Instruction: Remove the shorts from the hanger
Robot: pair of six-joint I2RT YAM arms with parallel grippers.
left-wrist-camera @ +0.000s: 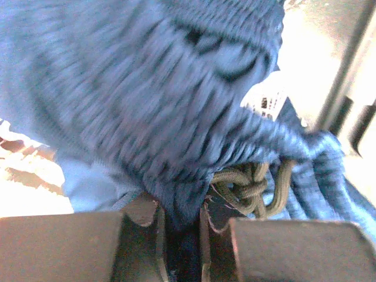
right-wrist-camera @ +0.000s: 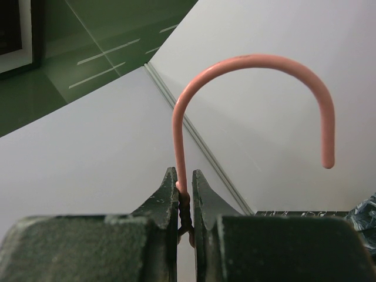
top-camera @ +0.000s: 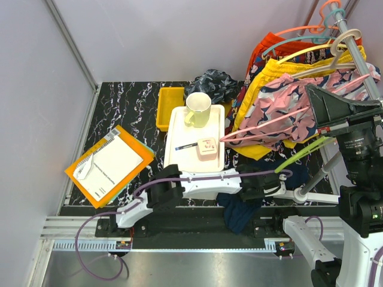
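Blue-looking ribbed cloth of the dark navy shorts [left-wrist-camera: 176, 106] fills the left wrist view, with an olive drawstring [left-wrist-camera: 252, 185] and a white label [left-wrist-camera: 265, 103]. My left gripper [left-wrist-camera: 179, 214] is shut on a fold of this cloth. From above, the navy shorts [top-camera: 239, 214] hang at the table's near edge under my left gripper [top-camera: 262, 185]. My right gripper [right-wrist-camera: 185, 188] is shut on the neck of the pink hanger [right-wrist-camera: 252, 61], just below its hook. In the top view this pink hanger [top-camera: 269, 124] is bare, in front of the pink-and-navy floral cloth beside my right gripper [top-camera: 312, 95]. A black plastic bag lies bunched at the back.
A white tray [top-camera: 179, 146] holds a mug [top-camera: 197, 109] and a small pink box [top-camera: 207, 145]. Behind it is a yellow bin [top-camera: 167, 106]; an orange folder with a notebook [top-camera: 111, 164] lies left. Yellow shorts [top-camera: 281, 70] and more hangers crowd the metal pole [top-camera: 359, 57]. A lime-green hanger [top-camera: 299, 156] sticks out near my left gripper.
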